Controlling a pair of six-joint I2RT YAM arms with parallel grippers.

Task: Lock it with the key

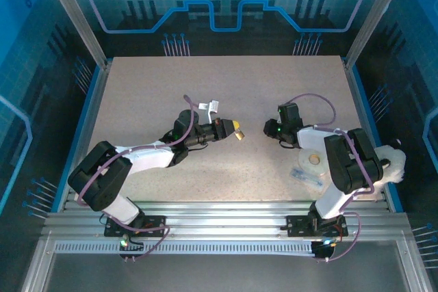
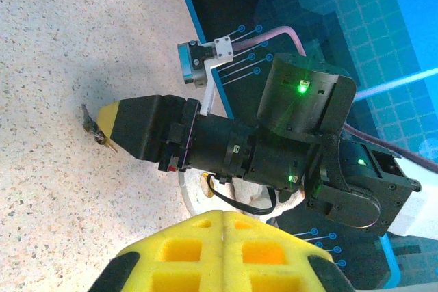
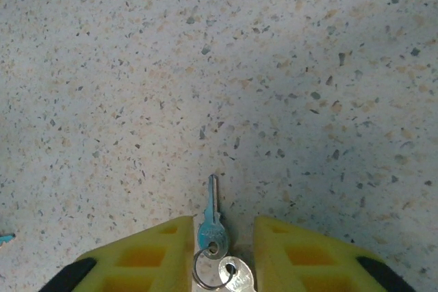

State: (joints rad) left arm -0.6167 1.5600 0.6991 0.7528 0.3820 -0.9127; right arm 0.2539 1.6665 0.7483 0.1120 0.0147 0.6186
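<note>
The right arm's yellow foam fingers point(image 3: 147, 254) stand parted on either side of the small silver-blue metal key point(image 3: 211, 227). It lies flat on the speckled beige tabletop point(image 3: 287, 66), blade pointing away from the wrist, and nothing pinches it. It hangs on a thin wire ring point(image 3: 204, 273) with a second pale key point(image 3: 234, 275). The left arm's yellow foam fingers point(image 2: 205, 251) are pressed together.

The step in hand looks like getting a firm hold of the key. It would go best with the pads closing on the flat head, not the ring. The blade should stay proud and in line with the fingers, with the spare key kept out of the pinch.

The right wrist view alone gives the key's lie and the gap around it. The left wrist view shows the bunch side-on as a dark sliver low at the tabletop. The top view shows the two arms tip to tip but apart, and a small brass-coloured thing point(image 1: 240, 135) at the left fingertips. It looks like the lock.
</note>
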